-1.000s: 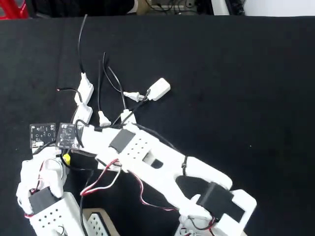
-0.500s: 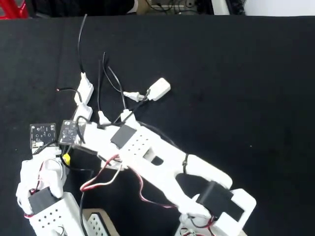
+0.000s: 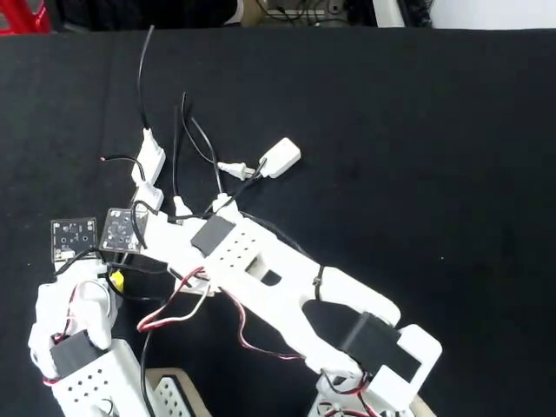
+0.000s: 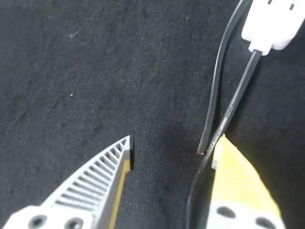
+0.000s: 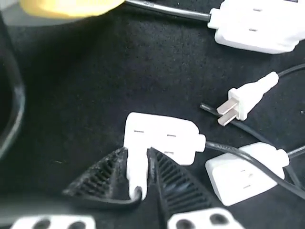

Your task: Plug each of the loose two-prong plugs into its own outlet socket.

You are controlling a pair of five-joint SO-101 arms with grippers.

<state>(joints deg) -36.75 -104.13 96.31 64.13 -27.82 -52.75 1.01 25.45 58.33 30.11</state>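
— Starting with the plugs. Shaped how?

— Small and white, moulded in smooth plastic, tipped with two flat metal prongs. Spotted one loose plug [image 5: 248, 98] lying flat on the black cloth [image 5: 86, 81], with bare prongs and a thin black cable [image 5: 290, 70] off its tail. Lying between a far socket [image 5: 252, 24] and a near socket [image 5: 238, 174], both rounded white blocks with paired slots, and touching neither.

— And the right gripper [image 5: 137, 153]?

— Closed narrow on a second plug [image 5: 137, 174], pinching its white body from both sides with black ribbed fingers [image 5: 107, 174]. Holding it nose-first against the side of a third socket [image 5: 164, 136], another white block with slots on the upper face (prongs hidden, so cannot tell whether seated).

— Left gripper [image 4: 174, 143]?

— Spread wide, holding nothing. Built from one grey-white lattice finger [image 4: 97, 174], ribbed and open-worked, and one smooth yellow finger [image 4: 238, 186]. Hovering over bare cloth, with the yellow tip just beside two black cords [image 4: 239, 88] leading up to a white socket end [image 4: 271, 21].

— Placed where, seen from above?

— Clustered on the left half of the table amid tangled black cables, with the right arm [image 3: 287, 282] stretched slantwise across to them.
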